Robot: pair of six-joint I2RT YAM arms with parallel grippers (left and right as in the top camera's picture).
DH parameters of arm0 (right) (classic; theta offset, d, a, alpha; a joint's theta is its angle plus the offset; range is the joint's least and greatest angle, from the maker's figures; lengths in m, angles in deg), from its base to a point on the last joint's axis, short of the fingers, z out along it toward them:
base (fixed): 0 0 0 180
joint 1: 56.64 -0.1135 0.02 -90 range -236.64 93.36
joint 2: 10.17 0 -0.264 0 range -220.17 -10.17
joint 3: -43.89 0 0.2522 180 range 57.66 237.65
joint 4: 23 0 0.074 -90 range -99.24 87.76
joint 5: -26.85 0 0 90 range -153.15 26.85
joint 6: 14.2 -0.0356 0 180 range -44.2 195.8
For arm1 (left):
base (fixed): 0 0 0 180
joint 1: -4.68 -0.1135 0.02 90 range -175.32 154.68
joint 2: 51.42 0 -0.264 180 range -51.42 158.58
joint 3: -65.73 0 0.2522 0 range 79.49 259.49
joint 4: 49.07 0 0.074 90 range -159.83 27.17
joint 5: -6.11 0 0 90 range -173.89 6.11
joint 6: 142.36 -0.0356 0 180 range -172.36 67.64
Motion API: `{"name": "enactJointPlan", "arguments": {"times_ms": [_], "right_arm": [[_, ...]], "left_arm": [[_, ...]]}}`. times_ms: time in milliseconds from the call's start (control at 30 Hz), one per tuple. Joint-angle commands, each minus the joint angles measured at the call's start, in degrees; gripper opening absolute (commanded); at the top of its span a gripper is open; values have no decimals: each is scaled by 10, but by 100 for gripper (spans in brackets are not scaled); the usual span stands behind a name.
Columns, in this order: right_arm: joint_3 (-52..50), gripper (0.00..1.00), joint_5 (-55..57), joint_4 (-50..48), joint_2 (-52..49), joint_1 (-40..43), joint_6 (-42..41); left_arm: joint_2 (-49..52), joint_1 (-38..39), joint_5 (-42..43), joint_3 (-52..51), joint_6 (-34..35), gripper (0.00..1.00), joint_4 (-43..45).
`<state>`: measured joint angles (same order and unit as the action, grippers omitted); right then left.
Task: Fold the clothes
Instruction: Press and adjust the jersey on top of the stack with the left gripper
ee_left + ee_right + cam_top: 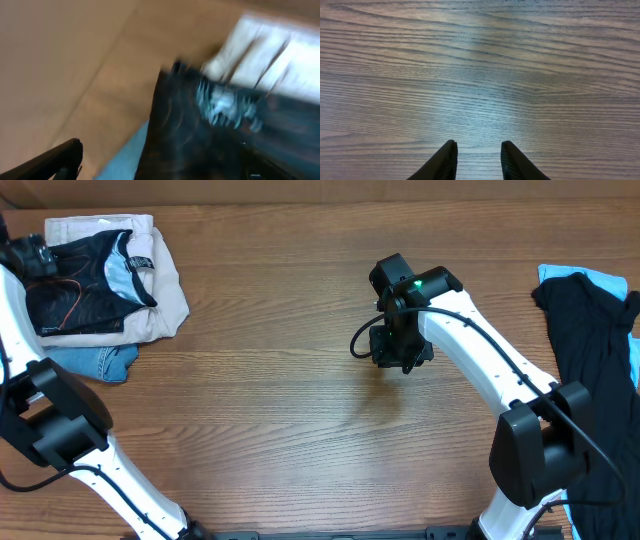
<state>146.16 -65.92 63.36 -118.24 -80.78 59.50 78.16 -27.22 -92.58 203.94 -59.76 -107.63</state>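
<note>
Black short-sleeved sports shirt with thin orange contour lines (75, 295): left gripper (35, 256) at left edge of beige trousers (165, 290), open and empty, wrist view blurred. Shirt bunched atop trousers. Right gripper (479, 161) parted, empty, well right of trousers. Best: pinch single layer, lift clear before spreading.

A brown wood-grain table (300, 400) carries folded beige trousers (168, 295) at ten o'clock, with blue denim jeans (100, 363) touching their near edge at nine. At three o'clock, a plain black garment (590, 350) lies over a light blue cloth (598, 280).
</note>
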Motion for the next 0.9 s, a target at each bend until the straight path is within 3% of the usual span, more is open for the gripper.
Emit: {"name": "enactJointPlan", "arguments": {"times_ms": [0,133,267,633,800,867], "right_arm": [[8,33,-3,-3,8,-1,-2],[8,33,-3,-3,8,-1,-2],[8,32,-3,2,8,-1,-2],[8,33,-3,6,8,-1,-2],[8,33,-3,6,8,-1,-2],[8,33,-3,6,8,-1,-2]], "left_arm": [[1,10,-20,48,29,100,-87],[0,24,-23,70,66,100,-237],[1,26,-23,66,109,100,-298],[1,11,-52,39,120,99,-224],[2,9,-53,-6,116,95,-194],[2,7,-53,-27,116,86,-177]]}}
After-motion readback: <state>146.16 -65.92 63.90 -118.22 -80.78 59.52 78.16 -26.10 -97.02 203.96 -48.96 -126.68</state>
